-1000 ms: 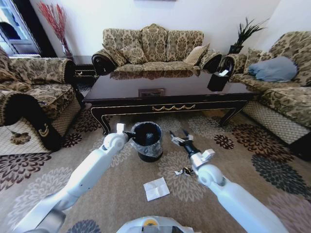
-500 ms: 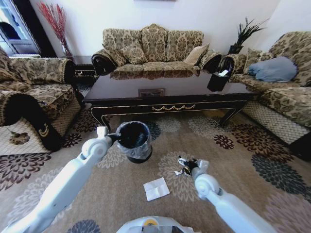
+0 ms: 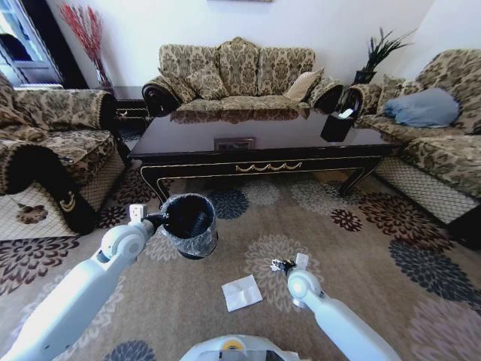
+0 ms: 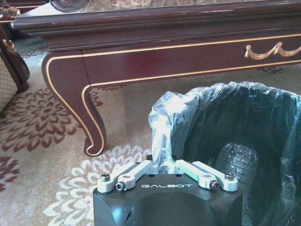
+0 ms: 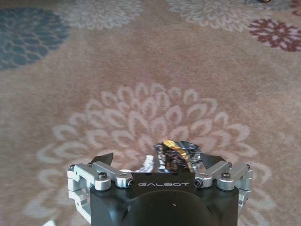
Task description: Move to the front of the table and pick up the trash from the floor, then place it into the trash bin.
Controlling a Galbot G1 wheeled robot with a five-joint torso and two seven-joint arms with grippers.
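Nearest us the white sheet (image 3: 242, 292) lies flat on the carpet. Just beyond it our right gripper (image 3: 282, 265) has dropped toward the floor, fingers apart above the silver scrap (image 5: 176, 154), not yet closed. Farther out, our left gripper (image 3: 159, 220), clamped on the bin (image 3: 189, 226) rim, has carried it leftward, nearer the table (image 3: 255, 143) leg. We judge pickup is imminent.

I read only one word, "GALBOT", in white letters on the black body of my left gripper (image 4: 162, 155), just behind its fingers, and also on my right gripper (image 5: 159, 165).
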